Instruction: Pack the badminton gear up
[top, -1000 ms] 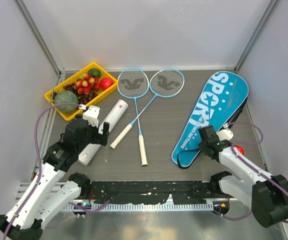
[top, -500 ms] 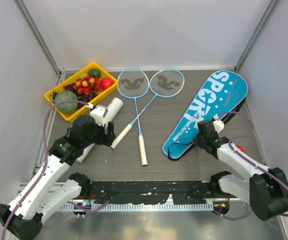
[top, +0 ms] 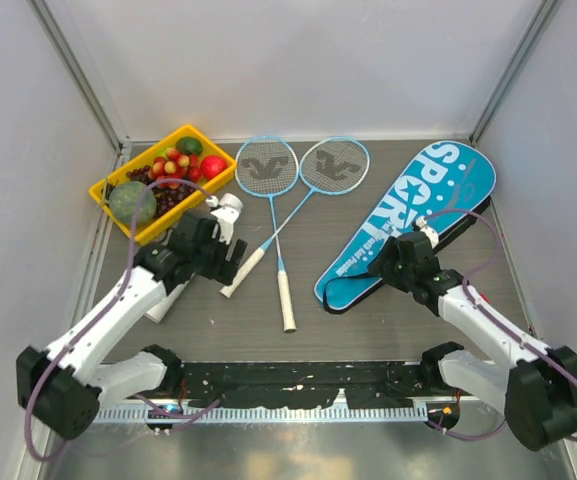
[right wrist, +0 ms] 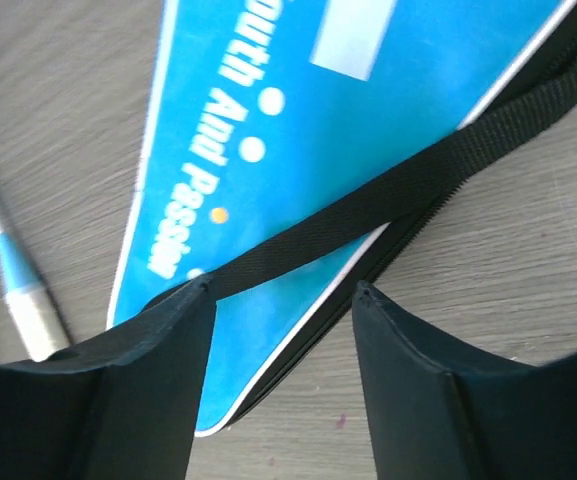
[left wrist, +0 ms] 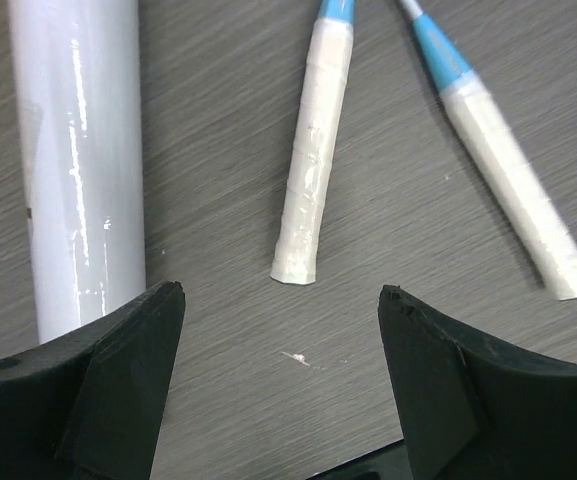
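One dark, wood-grain table (top: 318, 330) carries everything. Largest on it: the blue "SPORT" racket bag (top: 418, 215), flat on the right half, wide end toward the far right corner, narrow end toward the middle. Next, two light-blue rackets, heads side by side at the far centre, left head (top: 266, 168), right head (top: 334, 165); the shafts cross and the white handles fan out toward the near edge. Yellow tray (top: 103, 190) of fruit sits at the far left. White tube (left wrist: 78, 170) lies near the tray, mostly hidden under the left arm in the top view. Left gripper (left wrist: 280, 290) hovers above bare table, jaws spread wide, nothing between them; the tube runs just past its left finger, and the butt of one racket handle (left wrist: 303, 200) lies just ahead of the gap, not touched; the second handle (left wrist: 513, 190) lies off to its right. Right gripper (right wrist: 283, 287) sits over the bag's narrow end, jaws parted, gripping nothing. Black strap (right wrist: 388, 190) crosses the gap diagonally, its lower end meeting the left finger's tip; contact cannot be told.
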Robot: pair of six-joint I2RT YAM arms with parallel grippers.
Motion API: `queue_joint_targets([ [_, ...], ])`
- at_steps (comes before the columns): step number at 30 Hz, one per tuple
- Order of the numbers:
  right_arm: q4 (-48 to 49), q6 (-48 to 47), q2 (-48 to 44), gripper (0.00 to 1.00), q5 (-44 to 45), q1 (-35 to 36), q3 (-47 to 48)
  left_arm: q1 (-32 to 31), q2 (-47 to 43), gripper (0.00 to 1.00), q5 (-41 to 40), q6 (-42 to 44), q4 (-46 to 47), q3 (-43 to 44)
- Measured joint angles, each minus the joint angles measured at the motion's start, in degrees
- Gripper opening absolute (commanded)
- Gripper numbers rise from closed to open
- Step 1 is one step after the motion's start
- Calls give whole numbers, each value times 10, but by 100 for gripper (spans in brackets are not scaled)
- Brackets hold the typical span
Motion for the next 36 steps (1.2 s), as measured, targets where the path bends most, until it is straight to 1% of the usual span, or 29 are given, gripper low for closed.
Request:
queue_joint_targets([
  [2, -3, -16, -37, 75, -14, 0, 0, -2, 52, 81, 0, 13, -7, 15],
  [3, -3, -25, -60, 76, -21, 0, 0, -3, 82, 80, 1, 19, -12, 23],
  [6, -2, -51, -129, 77, -40, 0, 1, -3, 148, 78, 2, 27, -18, 38],
  [11, -8, -73, -203, 77, -70, 0, 14, -4, 245, 75, 2, 28, -19, 57],
  [15, -18, -86, -249, 77, -83, 0, 29, -6, 293, 73, 7, 23, -13, 62],
  [17, -23, -93, -263, 77, -87, 0, 33, -9, 304, 70, 7, 21, -6, 62],
  [21, -36, -106, -276, 78, -94, 0, 42, -18, 326, 68, 7, 16, 5, 66],
  [30, -52, -109, -289, 78, -107, 0, 44, -47, 401, 61, 4, 3, -9, 115],
  [34, -54, -109, -293, 78, -108, 0, 44, -52, 419, 54, 2, -7, -20, 130],
  [36, -55, -108, -296, 78, -109, 0, 44, -55, 428, 49, 2, -12, -21, 135],
])
